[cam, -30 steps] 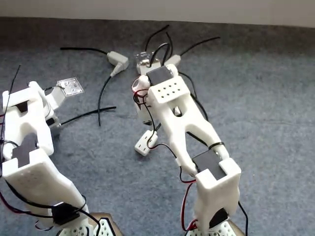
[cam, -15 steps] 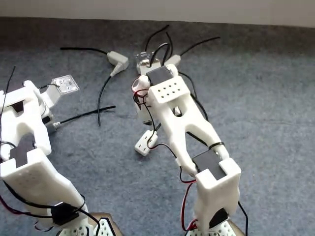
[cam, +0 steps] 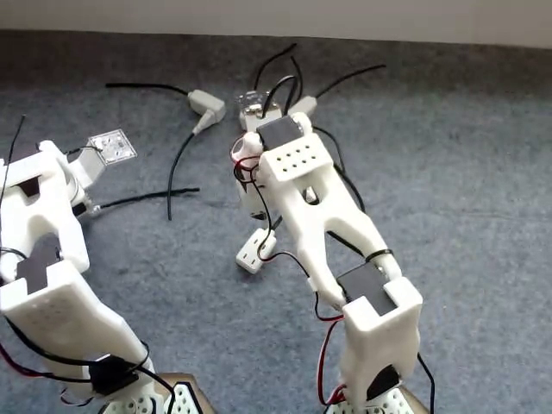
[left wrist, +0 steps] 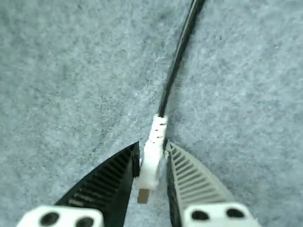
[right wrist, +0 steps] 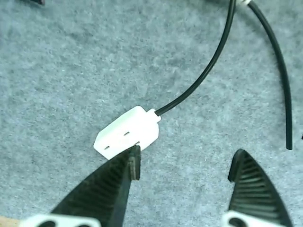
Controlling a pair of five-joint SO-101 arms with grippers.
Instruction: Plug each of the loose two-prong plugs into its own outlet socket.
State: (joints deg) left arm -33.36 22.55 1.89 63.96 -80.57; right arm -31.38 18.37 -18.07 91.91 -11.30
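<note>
My left gripper (left wrist: 152,151) is shut on a small white plug (left wrist: 150,163), whose metal prong sticks out toward the camera. Its black cord (left wrist: 177,61) trails away over the grey carpet. In the high view this arm is at the left, and the cord (cam: 147,198) runs from it toward the middle. My right gripper (right wrist: 185,163) is open well above the carpet. A white outlet socket (right wrist: 127,132) with slots lies below one finger (right wrist: 118,184). In the high view the same socket (cam: 254,250) lies next to the central arm.
A grey angled plug (cam: 207,108) with a black cord lies at the back. More plugs and tangled cords (cam: 263,108) sit behind the central arm's wrist. A loose black cord end (right wrist: 284,118) lies near the right gripper. Open carpet stretches to the right.
The left arm has shifted a little to the left and drawn the held plug and its cord along. The right arm has stayed still.
</note>
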